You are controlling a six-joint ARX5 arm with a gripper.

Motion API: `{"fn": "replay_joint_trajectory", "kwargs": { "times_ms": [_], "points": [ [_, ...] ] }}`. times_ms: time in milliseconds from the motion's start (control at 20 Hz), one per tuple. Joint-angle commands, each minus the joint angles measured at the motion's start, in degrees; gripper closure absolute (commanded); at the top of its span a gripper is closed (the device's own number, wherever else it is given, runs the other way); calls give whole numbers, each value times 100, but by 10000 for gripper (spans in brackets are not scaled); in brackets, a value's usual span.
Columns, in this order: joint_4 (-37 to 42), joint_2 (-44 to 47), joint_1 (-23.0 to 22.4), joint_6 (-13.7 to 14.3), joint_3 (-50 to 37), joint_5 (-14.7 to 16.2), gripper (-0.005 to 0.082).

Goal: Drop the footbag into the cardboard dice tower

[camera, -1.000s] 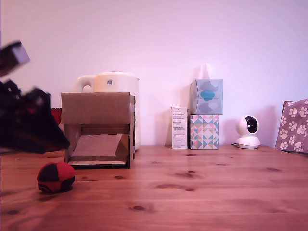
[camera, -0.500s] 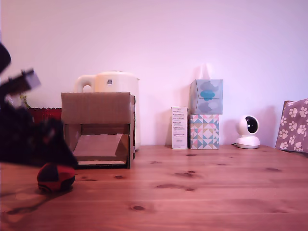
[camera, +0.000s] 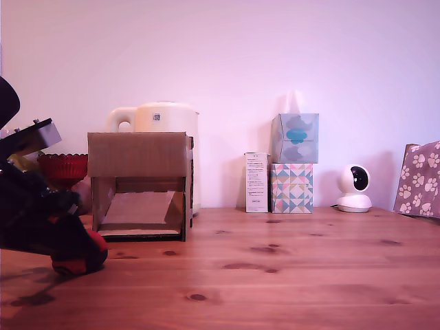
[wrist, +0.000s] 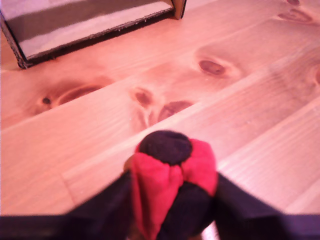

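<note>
Spanning both views, the wooden table (camera: 289, 275) carries everything. On it, toward the exterior view's left, stands the cardboard dice tower (camera: 140, 184), its cut-out front showing a sloped ramp; a cream kettle (camera: 165, 120) rises behind it, with a red glass bowl (camera: 62, 167) beside. Further to the exterior view's right are 2 stacked tissue boxes (camera: 293, 163), a narrow white carton (camera: 256, 182) and a small white camera (camera: 354, 188). Low at the exterior view's left edge, the dark pincer (wrist: 172, 200) has its 2 jaws pressed against either side of the footbag (wrist: 170, 175), which sits on the table in front of the tower's left corner.
</note>
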Motion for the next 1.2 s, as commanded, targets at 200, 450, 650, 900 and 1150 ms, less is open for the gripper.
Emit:
{"fn": "replay_joint_trajectory", "kwargs": {
  "times_ms": [200,450,650,900,1150],
  "points": [
    [-345,-245,-11,-109,-20,103,591],
    [-852,-1720,-22,-337,-20,188,591],
    [-887,-2973,-20,-472,-20,96,591],
    [-713,-3445,-22,-472,-20,-120,591],
    [354,-3165,-22,-472,-20,-308,591]
  ]
}}
